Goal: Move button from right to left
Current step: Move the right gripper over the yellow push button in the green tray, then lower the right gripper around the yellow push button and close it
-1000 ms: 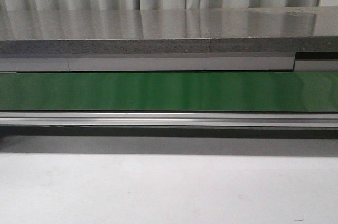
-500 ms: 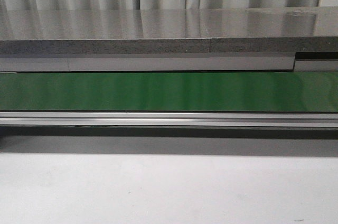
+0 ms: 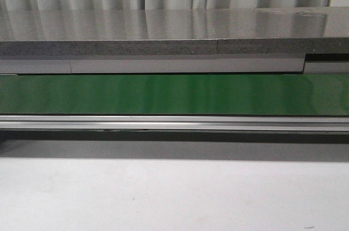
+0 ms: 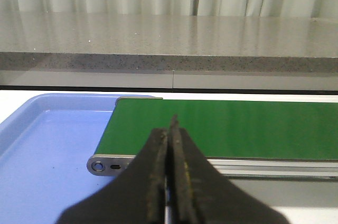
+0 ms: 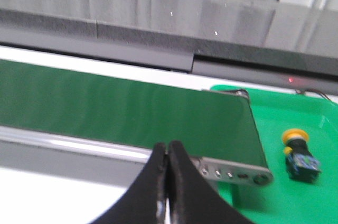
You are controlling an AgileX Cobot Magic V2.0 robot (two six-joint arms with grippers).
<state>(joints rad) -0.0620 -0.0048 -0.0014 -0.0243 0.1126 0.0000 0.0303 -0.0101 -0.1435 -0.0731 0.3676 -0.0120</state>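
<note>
The button (image 5: 299,154), with a yellow cap and a dark body, lies on its side in a green tray (image 5: 317,192) past the right end of the conveyor, in the right wrist view. My right gripper (image 5: 168,147) is shut and empty, in front of the belt's near rail and well to the left of the button. My left gripper (image 4: 170,123) is shut and empty, near the left end of the green conveyor belt (image 4: 227,129). Neither gripper nor the button shows in the front view.
A blue tray (image 4: 47,145) sits at the belt's left end. The green belt (image 3: 174,93) runs across the front view with a metal rail (image 3: 174,123) along its near side. A grey stone counter (image 3: 174,32) and curtains stand behind. White table surface (image 3: 174,193) lies in front.
</note>
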